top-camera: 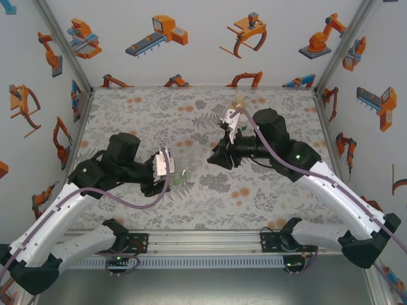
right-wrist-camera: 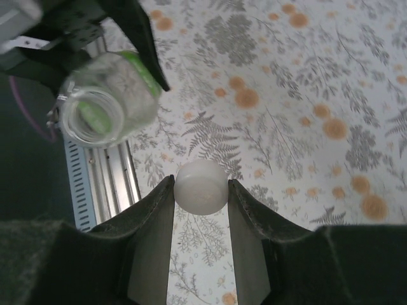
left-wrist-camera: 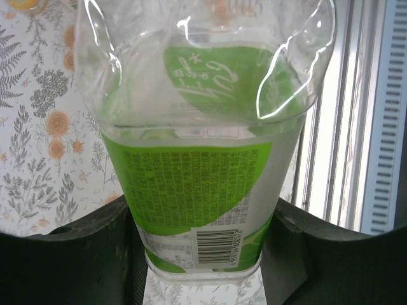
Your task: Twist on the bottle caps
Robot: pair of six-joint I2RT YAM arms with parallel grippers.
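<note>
My left gripper (left-wrist-camera: 203, 254) is shut on the green-labelled bottle (left-wrist-camera: 191, 184), its clear body tilted out ahead of the fingers. Seen from above, that bottle (top-camera: 180, 178) hangs over the table's middle at the left gripper (top-camera: 170, 175). My right gripper (right-wrist-camera: 201, 190) is shut on a white bottle cap (right-wrist-camera: 201, 185), pinched between the fingertips. The bottle's open mouth (right-wrist-camera: 95, 117) lies up and to the left of the cap, apart from it. From above, the right gripper (top-camera: 219, 157) stands a short way right of the bottle. An amber-yellow bottle (top-camera: 238, 101) stands at the back.
The flowered table cover (top-camera: 254, 190) spreads under both arms. A metal rail (top-camera: 203, 241) runs along the near edge. Printed walls close in the left, right and back sides. Something yellow (left-wrist-camera: 22, 4) peeks in at the top left corner of the left wrist view.
</note>
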